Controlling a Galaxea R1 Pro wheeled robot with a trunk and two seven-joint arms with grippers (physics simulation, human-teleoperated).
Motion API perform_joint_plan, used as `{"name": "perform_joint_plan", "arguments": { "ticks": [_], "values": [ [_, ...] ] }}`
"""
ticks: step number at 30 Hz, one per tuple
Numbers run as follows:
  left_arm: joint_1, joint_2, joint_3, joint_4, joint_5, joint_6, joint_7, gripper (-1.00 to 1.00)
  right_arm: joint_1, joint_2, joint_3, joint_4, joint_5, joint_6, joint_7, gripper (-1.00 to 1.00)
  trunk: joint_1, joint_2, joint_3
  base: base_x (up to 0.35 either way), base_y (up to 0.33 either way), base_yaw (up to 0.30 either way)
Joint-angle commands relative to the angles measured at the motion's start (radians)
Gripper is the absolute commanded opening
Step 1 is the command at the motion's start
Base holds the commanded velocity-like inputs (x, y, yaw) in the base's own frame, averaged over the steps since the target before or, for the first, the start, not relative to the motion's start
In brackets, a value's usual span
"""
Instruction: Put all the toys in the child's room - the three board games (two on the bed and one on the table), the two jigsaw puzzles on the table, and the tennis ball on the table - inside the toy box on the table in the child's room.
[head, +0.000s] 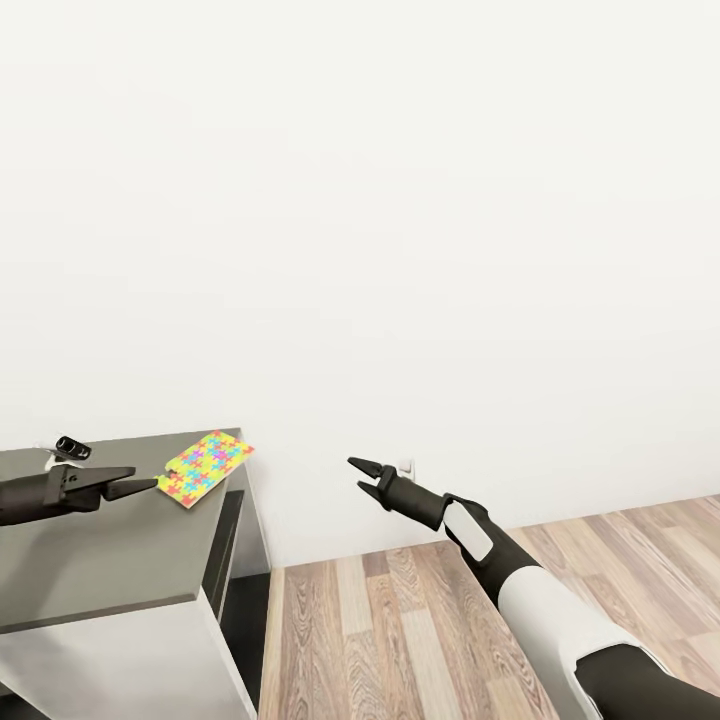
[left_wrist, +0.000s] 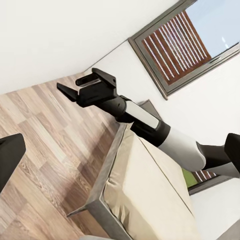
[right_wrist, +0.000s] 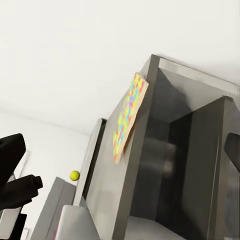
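One jigsaw puzzle (head: 205, 467) lies flat on the grey desk (head: 110, 560) at its far corner near the wall, with one corner reaching just past the desk's edge. It reads as a thin, stiff, light square that would slide on the smooth top, so the overhanging corner looks the best place to pinch it (a flat-down grab would likely skid). The left hand (head: 140, 488) hovers just beside the puzzle, fingers spread wide and holding nothing. The right hand (head: 362, 476) hangs over the wood floor (head: 400, 630), well apart from the desk, fingers spread and empty. A tennis ball (right_wrist: 74, 175) sits on a further surface. The bed (left_wrist: 150, 200) lies beyond the right arm, with open floor between
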Motion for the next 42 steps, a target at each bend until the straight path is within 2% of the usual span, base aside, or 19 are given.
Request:
{"name": "perform_joint_plan", "arguments": {
  "ticks": [1, 14, 19, 23, 26, 42],
  "values": [
    [-0.001, 0.001, -0.002, 0.0, 0.001, 0.011, -0.004, 1.0, -0.001, 0.0, 0.003, 0.0, -0.009, 0.006, -0.003, 1.0, 0.0, -0.001, -0.001, 0.007, 0.0, 0.0],
    [-0.001, 0.001, -0.002, 0.001, 0.001, 0.011, -0.004, 1.0, -0.001, 0.01, 0.007, 0.001, -0.009, 0.01, -0.061, 1.0, 0.0, -0.001, -0.001, 0.001, 0.095, 0.0],
    [-0.001, 0.001, -0.002, 0.001, 0.001, 0.011, -0.004, 1.0, -0.002, 0.013, 0.042, 0.001, -0.009, 0.01, -0.09, 1.0, 0.0, -0.001, -0.001, 0.0, 0.062, 0.0],
    [-0.001, 0.001, -0.002, 0.001, 0.001, 0.011, -0.004, 1.0, -0.002, 0.014, 0.091, 0.001, -0.01, 0.012, -0.1, 1.0, 0.0, -0.001, -0.001, 0.0, 0.148, 0.0],
    [-0.001, 0.002, -0.002, 0.002, 0.001, 0.011, -0.004, 1.0, -0.002, 0.015, 0.107, 0.001, -0.01, 0.012, -0.102, 1.0, 0.0, -0.001, -0.001, 0.0, 0.066, 0.0],
    [-0.001, 0.002, -0.002, 0.004, 0.001, 0.01, -0.004, 1.0, -0.002, 0.016, 0.119, 0.0, -0.01, 0.011, -0.104, 1.0, 0.0, -0.001, -0.001, 0.054, 0.085, 0.0]
  ]
}}
